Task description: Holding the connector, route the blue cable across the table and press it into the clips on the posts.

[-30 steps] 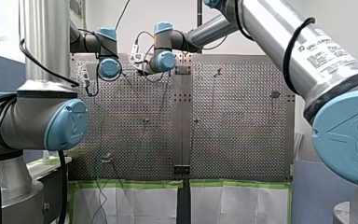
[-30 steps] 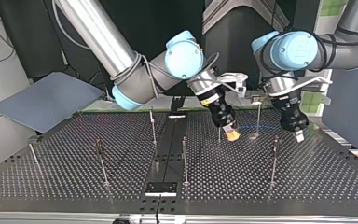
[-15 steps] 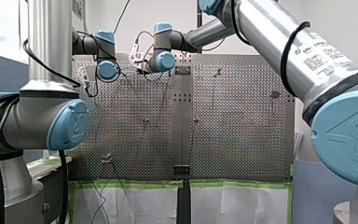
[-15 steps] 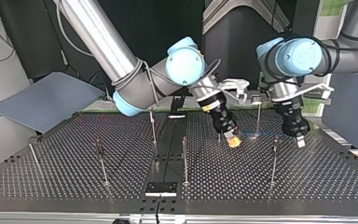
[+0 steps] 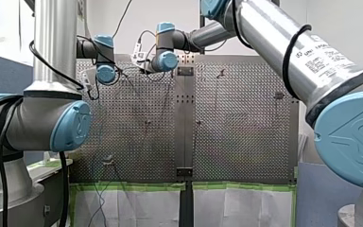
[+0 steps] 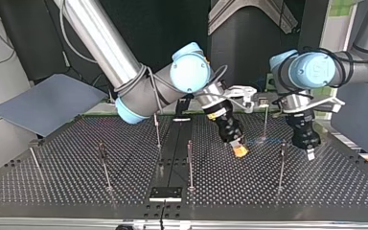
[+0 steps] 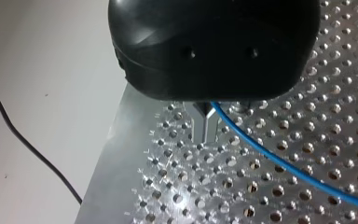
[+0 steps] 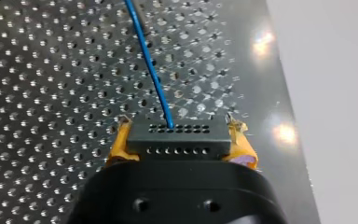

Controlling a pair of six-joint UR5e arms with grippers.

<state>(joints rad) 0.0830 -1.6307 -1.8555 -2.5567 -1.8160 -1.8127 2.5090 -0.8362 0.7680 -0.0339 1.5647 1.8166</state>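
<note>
Right gripper (yellow pads) aslant over table, around connector

connector between right fingers, cable running ahead

Silver arms, blue joint caps

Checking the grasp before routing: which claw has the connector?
My right claw: its yellow pads clamp the black connector, blue cable leaving it. My left claw holds only cable in its metal fingers.
</note>
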